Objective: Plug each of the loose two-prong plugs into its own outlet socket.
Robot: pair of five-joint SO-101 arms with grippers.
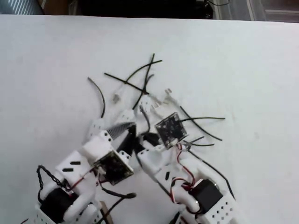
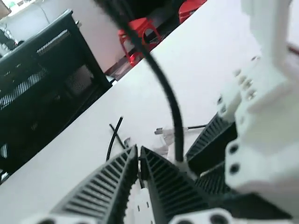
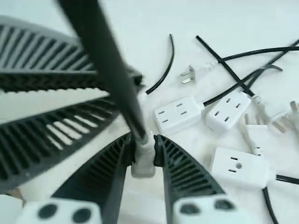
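Note:
My right gripper (image 3: 145, 139) is shut on a white two-prong plug (image 3: 142, 161) whose black cord (image 3: 105, 60) rises toward the camera. Beyond it on the table lie three white outlet blocks (image 3: 177, 114) (image 3: 228, 109) (image 3: 238, 165), with loose plugs (image 3: 188, 74) (image 3: 250, 122) among them. My left gripper (image 2: 138, 150) sits close beside the right one, its ribbed fingers (image 2: 112, 179) meeting at the tips. Something white shows through the slit near their base. In the high view both grippers (image 1: 128, 128) (image 1: 147, 137) stand just short of an outlet block (image 1: 126, 114).
Short black cords (image 1: 135, 79) cross each other behind the outlets, and others (image 1: 201, 123) trail to the right. More loose plugs (image 1: 116, 98) (image 1: 168, 95) lie near them. The white table (image 1: 243, 60) has free room at the far side and both flanks.

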